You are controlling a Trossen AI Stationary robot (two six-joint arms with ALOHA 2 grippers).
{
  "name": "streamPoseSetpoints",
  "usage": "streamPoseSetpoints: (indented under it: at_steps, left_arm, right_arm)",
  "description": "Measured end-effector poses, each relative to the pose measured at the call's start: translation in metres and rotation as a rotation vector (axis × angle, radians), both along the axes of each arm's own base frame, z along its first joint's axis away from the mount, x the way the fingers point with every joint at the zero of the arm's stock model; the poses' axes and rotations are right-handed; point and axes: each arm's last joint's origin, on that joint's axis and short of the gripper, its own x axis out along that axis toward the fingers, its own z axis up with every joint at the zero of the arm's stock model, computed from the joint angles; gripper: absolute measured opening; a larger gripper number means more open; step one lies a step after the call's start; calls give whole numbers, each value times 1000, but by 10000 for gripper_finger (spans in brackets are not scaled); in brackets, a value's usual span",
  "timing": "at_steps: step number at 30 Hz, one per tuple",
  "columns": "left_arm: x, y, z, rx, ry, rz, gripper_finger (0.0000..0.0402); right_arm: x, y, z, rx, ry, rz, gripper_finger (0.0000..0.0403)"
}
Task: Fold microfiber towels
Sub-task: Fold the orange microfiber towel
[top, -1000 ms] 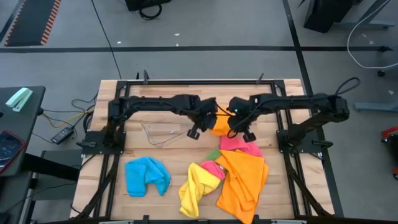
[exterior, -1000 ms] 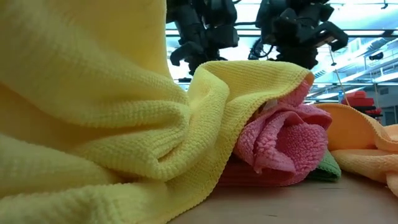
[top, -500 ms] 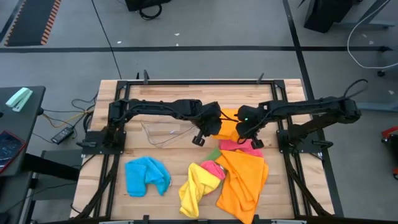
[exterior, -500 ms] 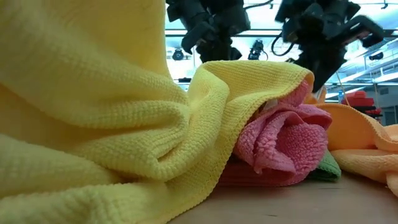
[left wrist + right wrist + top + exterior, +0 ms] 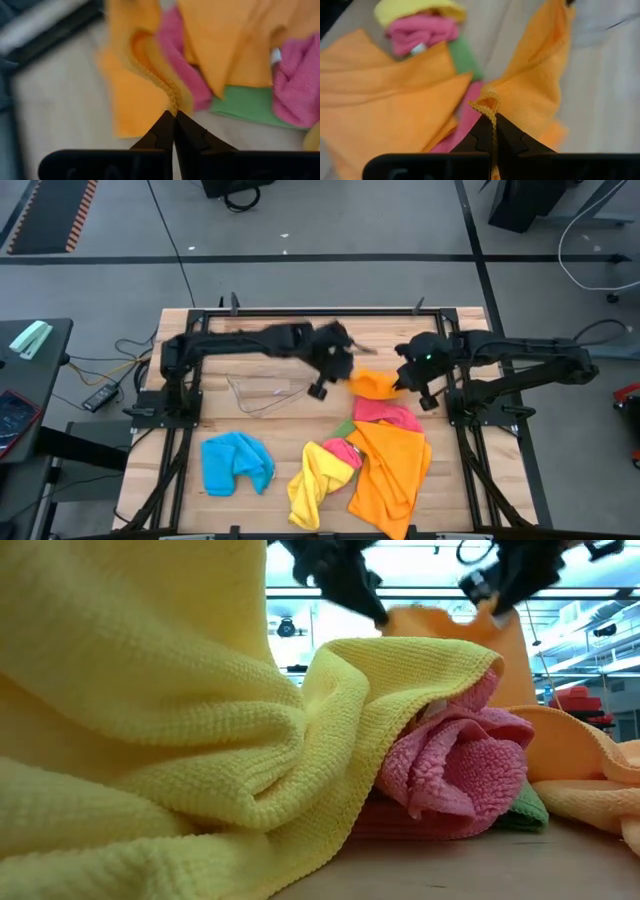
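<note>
A small orange towel (image 5: 375, 383) hangs between my two grippers above the table's middle; in the low view it (image 5: 450, 640) shows behind the pile. My left gripper (image 5: 347, 372) is shut on it at its left, and my right gripper (image 5: 401, 383) is shut on it at its right. Nearer the front lie a pink towel (image 5: 385, 412), a green one (image 5: 345, 427), a large orange one (image 5: 390, 465), a yellow one (image 5: 315, 485) and a blue one (image 5: 237, 463), each resting on the table or on one another. My left gripper pinches the small orange towel's hemmed edge (image 5: 172, 102) between its two fingers, from above. The towel hangs below the fingers, slack, down toward the table. My right gripper pinches a hemmed corner (image 5: 487, 106) of the same towel between its two fingers, from above. The cloth hangs below, slack, and sags between the two holds.
A clear plastic tub (image 5: 262, 392) lies on the table left of the grippers. Black frame rails (image 5: 300, 312) run along the table's far edge and sides. Bare wood shows at the far middle (image 5: 300, 325) and front left.
Both grippers have gone up with the small orange towel, and my right gripper has also gone toward the table's right edge. The towel has come up off the table and now hangs spread between them, showing above the pile in the low view.
</note>
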Motion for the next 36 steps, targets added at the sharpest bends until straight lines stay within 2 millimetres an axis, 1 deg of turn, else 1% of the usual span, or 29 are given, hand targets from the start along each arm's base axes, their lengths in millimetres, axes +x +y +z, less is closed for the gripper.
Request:
streamPoseSetpoints:
  at_steps: [4, 6, 8, 10, 13, 15, 17, 20, 23, 26, 29, 32, 34, 36]
  left_arm:
    - [-13, 20, 38, 31, -82, 33, 8]
    - [-20, 25, 52, 25, -95, 33, 6]
    - [-24, 27, 61, 2, -89, 22, 9]
    - [-27, 26, 65, -2, -74, 13, 13]
    - [-29, 30, 70, 14, -87, 5, 12]
    - [-30, 38, 71, 25, -97, 13, 7]
    - [-33, 51, 72, 44, -112, 37, 6]
    - [-38, 76, 74, 61, -141, 101, 10]
    - [-44, 103, 75, 77, -172, 167, 14]
    - [-50, 129, 72, 110, -186, 211, 8]
    - [-52, 149, 75, 186, -247, 234, 6]
    - [-53, 157, 81, 266, -300, 228, 11]
    - [-55, 156, 79, 259, -273, 220, 12]
    - [-57, 152, 72, 228, -199, 209, 9]
  right_arm:
    - [-2, -7, 31, -100, -74, -43, 10]
    - [-3, -10, 44, -113, -99, -69, 10]
    - [-4, -14, 55, -107, -123, -99, 10]
    - [-5, -15, 60, -119, -142, -95, 10]
    - [-5, -17, 61, -173, -141, -76, 10]
    - [-4, -22, 60, -238, -126, -102, 10]
    - [-4, -30, 59, -305, -107, -134, 10]
    - [-1, -45, 59, -393, -114, -175, 10]
    - [2, -65, 54, -468, -106, -208, 10]
    - [9, -90, 50, -547, -104, -247, 10]
    - [17, -118, 54, -673, -161, -281, 10]
    - [24, -139, 56, -757, -221, -296, 10]
    - [27, -147, 49, -721, -216, -247, 10]
    - [32, -149, 36, -636, -176, -183, 10]
